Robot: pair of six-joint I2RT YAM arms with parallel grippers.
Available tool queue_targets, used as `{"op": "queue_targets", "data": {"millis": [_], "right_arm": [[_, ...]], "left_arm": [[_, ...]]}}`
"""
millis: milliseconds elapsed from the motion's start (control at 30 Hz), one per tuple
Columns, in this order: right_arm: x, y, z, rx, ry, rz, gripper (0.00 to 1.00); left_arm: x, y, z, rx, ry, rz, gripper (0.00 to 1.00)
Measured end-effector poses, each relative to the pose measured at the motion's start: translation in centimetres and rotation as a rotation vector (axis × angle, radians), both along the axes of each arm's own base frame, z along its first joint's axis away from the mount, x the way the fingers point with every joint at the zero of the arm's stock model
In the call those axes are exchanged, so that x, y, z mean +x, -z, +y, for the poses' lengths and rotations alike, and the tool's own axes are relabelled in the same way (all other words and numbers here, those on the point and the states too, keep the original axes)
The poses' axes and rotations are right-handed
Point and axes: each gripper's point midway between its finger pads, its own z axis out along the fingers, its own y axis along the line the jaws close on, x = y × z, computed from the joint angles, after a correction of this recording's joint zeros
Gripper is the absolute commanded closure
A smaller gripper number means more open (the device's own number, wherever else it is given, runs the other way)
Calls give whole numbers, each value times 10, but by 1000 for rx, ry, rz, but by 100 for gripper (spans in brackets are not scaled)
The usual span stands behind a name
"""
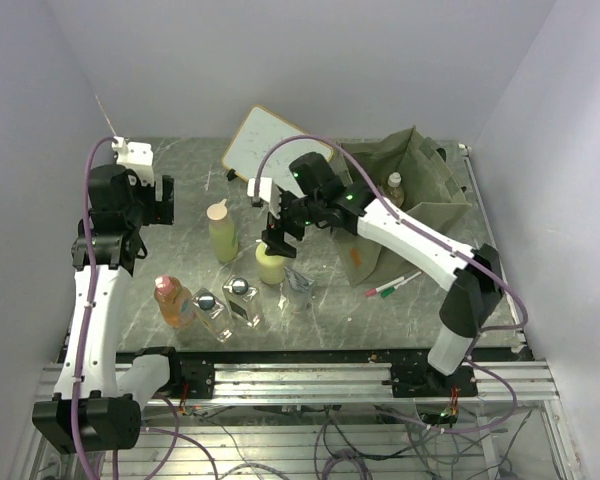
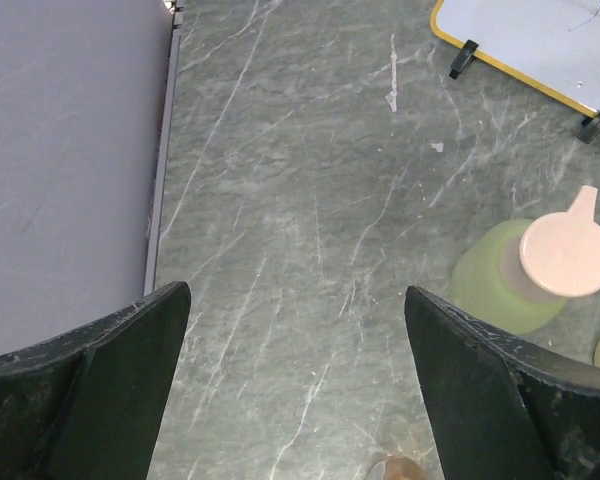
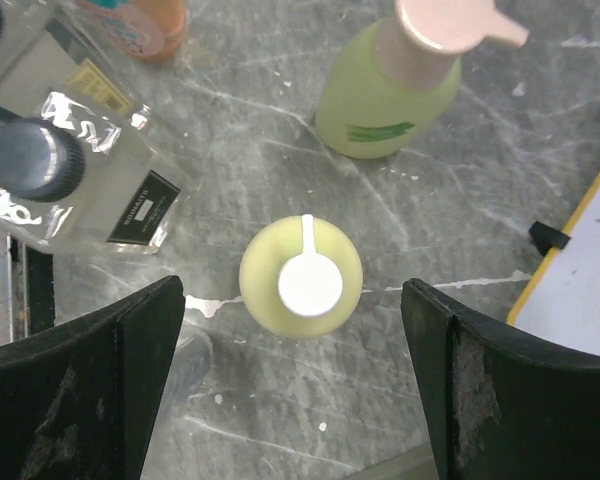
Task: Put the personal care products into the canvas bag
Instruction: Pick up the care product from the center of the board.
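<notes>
My right gripper (image 1: 279, 238) is open and hovers over the yellow-green pump bottle (image 1: 270, 266), which stands between its jaws in the right wrist view (image 3: 300, 278), untouched. The pale-green bottle (image 1: 222, 233) with a pink cap stands to its left. The orange-pink bottle (image 1: 172, 300), two clear square glass bottles (image 1: 211, 305) (image 1: 243, 298) and a clear pouch (image 1: 299, 287) lie near the front. The amber bottle (image 1: 394, 188) stands inside the olive canvas bag (image 1: 420, 215) at the right. My left gripper (image 1: 152, 212) is open and empty over bare table at the left (image 2: 295, 300).
The wood-framed whiteboard (image 1: 265, 140) lies at the back, left of the bag. Red and green marker pens (image 1: 391, 287) lie in front of the bag. The left wrist view shows the pale-green bottle (image 2: 485, 278) and the side wall (image 2: 70, 150).
</notes>
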Motion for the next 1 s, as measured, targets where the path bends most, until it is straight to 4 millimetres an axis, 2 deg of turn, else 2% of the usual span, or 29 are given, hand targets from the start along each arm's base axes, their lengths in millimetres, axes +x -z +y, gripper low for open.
{"op": "queue_targets", "data": {"millis": [200,533,900,1000], "right_arm": [[6,43,8,-74,-9,50,17],[10,75,11,-125,-13,91,37],[13,80,11,-133,-5,86,58],[13,80,11,-133,-4,87,68]], "left_arm": [[-5,-9,1,1,-4,-31,1],[-7,-19,-2,-5,14,-70,1],[-8,-20,-6,-6,38,-75,1],[-9,-21,-7,-6,40,-80,1]]}}
